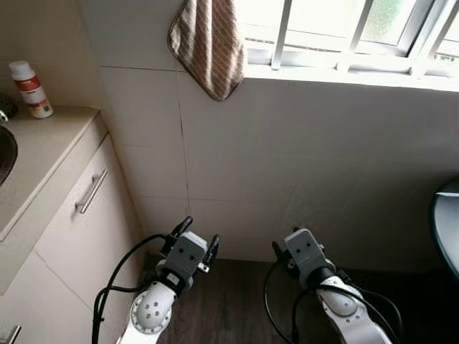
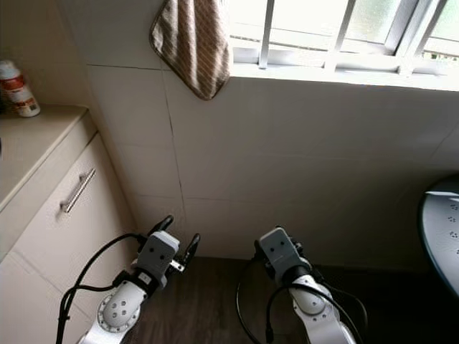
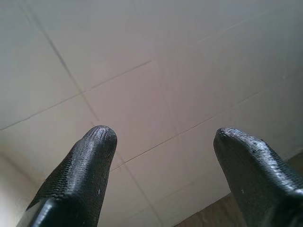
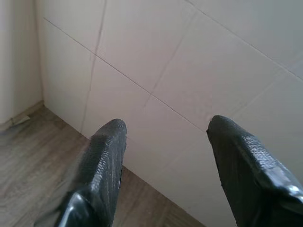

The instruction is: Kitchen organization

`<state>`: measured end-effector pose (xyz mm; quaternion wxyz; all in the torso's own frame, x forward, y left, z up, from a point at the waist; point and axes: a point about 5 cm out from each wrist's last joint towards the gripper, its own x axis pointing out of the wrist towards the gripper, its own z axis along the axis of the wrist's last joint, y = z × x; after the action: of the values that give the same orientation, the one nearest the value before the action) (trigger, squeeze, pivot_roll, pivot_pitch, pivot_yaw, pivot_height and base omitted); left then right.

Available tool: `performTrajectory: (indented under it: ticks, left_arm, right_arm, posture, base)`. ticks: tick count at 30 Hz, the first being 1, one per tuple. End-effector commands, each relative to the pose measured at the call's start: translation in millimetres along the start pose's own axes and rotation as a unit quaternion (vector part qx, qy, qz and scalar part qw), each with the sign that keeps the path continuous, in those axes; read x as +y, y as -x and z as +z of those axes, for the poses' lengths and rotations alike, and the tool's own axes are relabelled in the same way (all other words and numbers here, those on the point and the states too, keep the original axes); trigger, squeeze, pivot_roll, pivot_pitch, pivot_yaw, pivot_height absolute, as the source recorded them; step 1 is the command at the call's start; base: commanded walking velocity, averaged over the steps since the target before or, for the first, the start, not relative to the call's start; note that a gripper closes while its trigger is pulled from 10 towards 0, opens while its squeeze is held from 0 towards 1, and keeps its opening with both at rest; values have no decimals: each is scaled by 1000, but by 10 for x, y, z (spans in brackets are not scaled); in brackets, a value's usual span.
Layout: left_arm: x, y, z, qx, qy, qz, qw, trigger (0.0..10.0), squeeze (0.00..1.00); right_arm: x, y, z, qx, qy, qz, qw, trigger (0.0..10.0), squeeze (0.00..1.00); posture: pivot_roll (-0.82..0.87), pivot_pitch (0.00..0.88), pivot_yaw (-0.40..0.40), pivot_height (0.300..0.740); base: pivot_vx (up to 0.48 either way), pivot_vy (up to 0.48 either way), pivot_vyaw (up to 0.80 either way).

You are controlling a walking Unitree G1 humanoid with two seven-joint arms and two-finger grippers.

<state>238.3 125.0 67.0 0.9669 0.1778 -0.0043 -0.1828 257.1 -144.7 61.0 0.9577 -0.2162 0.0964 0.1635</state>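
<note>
Both arms are held low in front of me, pointing at a white tiled wall (image 1: 287,158). My left gripper (image 3: 163,137) is open with nothing between its fingers (image 3: 87,161); its tips (image 1: 197,236) show near the cabinet. My right gripper (image 4: 165,127) is open and empty too, above the wood floor (image 4: 33,156). A striped brown cloth (image 1: 208,43) hangs on the wall beside the window. A white bottle with a red label (image 1: 31,89) stands on the beige counter (image 1: 43,143) at the left.
A cabinet drawer with a metal handle (image 1: 92,190) runs along my left. The rim of a sink (image 1: 6,150) shows at the far left. A round dark table edge (image 1: 446,222) juts in at the right. A barred window (image 1: 344,29) sits above the wall.
</note>
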Motion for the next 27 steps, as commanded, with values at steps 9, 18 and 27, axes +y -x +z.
performTrajectory:
  ticks: [9, 18, 27]
  left_arm:
    - [-60, -13, -8, -1, 6, -11, 1000, 10000, 0]
    - [-70, -17, -21, -1, 8, -12, 1000, 10000, 0]
    - [-93, -17, -60, -1, 4, -17, 1000, 10000, 0]
  right_arm:
    - [-23, 2, -58, 14, 3, -4, 1000, 10000, 0]
    - [-27, 0, -77, 18, 3, -8, 1000, 10000, 0]
    - [-20, -2, -127, 24, 6, -12, 1000, 10000, 0]
  posture:
    - [26, 0, -30, 740]
    - [25, 0, -32, 740]
    - [27, 0, -37, 740]
  base:
    - [-312, 0, 0]
    - [-311, 0, 0]
    - [-295, 0, 0]
